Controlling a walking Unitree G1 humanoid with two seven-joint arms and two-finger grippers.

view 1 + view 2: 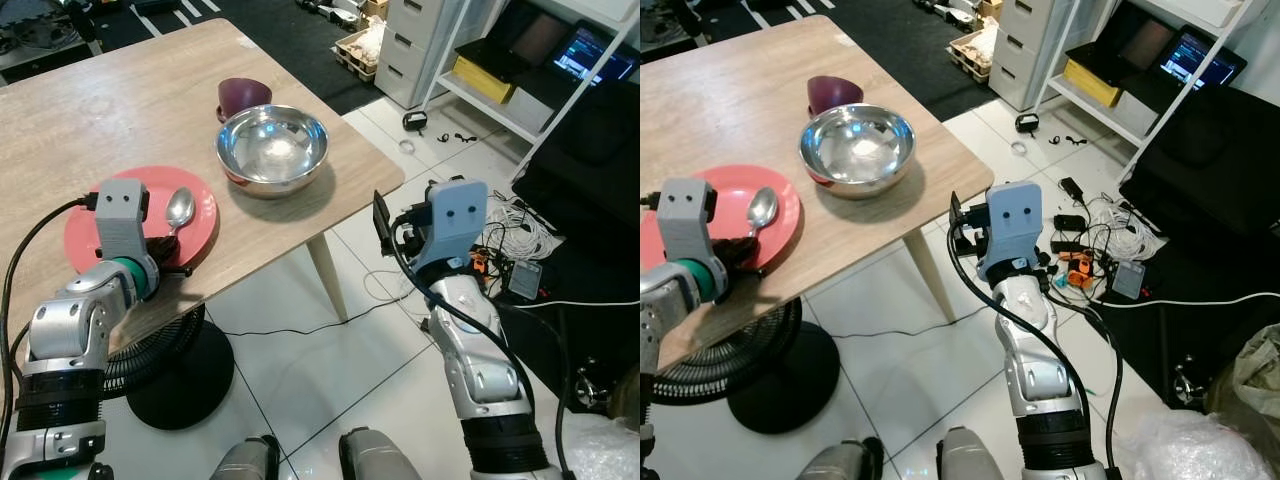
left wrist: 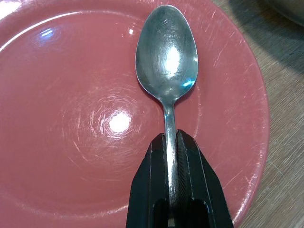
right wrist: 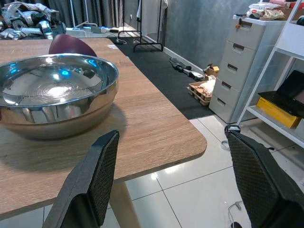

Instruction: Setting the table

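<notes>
A light wooden table [image 1: 120, 110] with a rounded corner stands on pale glossy floor tiles [image 1: 330, 380], and a dark mat covers the floor beyond it. On the table a red plate [image 1: 205, 215] lies near the front edge; the left gripper [image 2: 172, 142] is clenched on the handle of a metal spoon [image 2: 166, 57], whose bowl rests face up on the plate. Just beyond the plate sits a shiny steel bowl [image 1: 272, 148], and behind that, touching or nearly touching it, a dark purple cup [image 1: 243, 96]. The right gripper [image 3: 171, 180] hangs off the table's corner over the tiles, its fingers spread wide apart, holding nothing. A black fan [image 1: 180, 365] stands under the table's edge. To the right are a grey drawer cabinet [image 1: 425, 40], white shelving [image 1: 500, 90] and a tangle of cables [image 1: 510, 235].
</notes>
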